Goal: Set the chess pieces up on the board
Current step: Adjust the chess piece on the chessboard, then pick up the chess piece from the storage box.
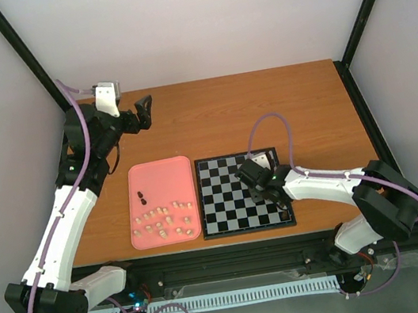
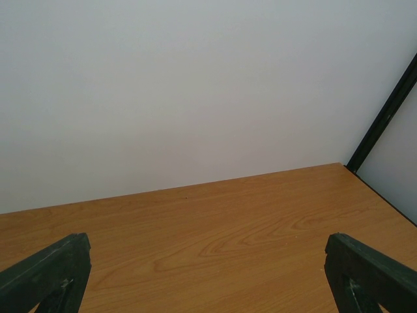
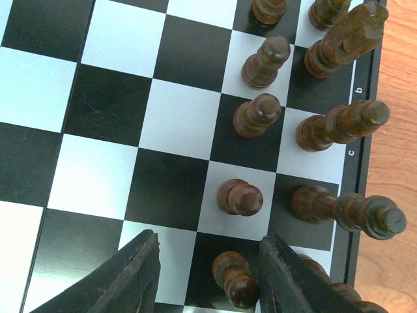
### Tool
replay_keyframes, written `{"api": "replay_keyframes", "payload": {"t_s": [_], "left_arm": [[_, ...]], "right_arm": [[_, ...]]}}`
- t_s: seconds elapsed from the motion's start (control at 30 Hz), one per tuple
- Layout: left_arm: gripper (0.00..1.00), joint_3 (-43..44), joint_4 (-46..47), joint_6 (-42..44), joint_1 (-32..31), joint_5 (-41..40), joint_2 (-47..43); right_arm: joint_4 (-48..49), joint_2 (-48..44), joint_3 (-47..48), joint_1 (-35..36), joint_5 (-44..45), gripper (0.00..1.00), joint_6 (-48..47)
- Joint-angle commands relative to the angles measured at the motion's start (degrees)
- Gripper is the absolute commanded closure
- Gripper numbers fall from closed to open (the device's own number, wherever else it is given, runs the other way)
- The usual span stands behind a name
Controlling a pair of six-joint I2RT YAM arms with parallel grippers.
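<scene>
Where right fingers straddle a dark pawn — wide, untouching.

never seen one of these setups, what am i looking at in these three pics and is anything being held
Two robot arms are mounted on a dark frame along a wooden table. One picture looks down from above; the other two come from cameras on each wrist. On the table lie a chessboard and a pink tray holding mostly pale chess pieces. The left end effector hangs open over bare wood, holding nothing. The right end effector is open above the board's edge, a dark pawn between its fingers, not gripped. More dark pieces stand in two rows there.
</scene>
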Motion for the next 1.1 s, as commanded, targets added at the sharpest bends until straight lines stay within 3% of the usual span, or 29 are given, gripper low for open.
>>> {"api": "replay_keyframes", "payload": {"t_s": [0.0,0.37,0.53,0.8,1.07], "left_arm": [[0.0,1.4,1.2,1.0,-0.2,-0.3,0.1],[0.0,2.0,1.1,0.9,-0.2,-0.3,0.7],[0.0,1.9,1.1,0.6,-0.2,0.2,-0.2],[0.0,1.2,1.0,0.3,-0.2,0.8,-3.3],[0.0,-0.6,-0.5,1.0,-0.3,-2.9,-9.3]], "right_arm": [[0.4,-1.8,-0.4,-0.4,0.9,0.58,0.3],[-1.0,-10.4,2.3,0.4,1.4,0.61,-3.6],[5.7,-8.9,5.3,2.0,-5.1,0.62,-8.6],[24.3,7.4,18.3,6.3,-22.0,0.64,-19.3],[21.1,32.5,43.2,9.7,-32.6,0.66,-27.9]]}}
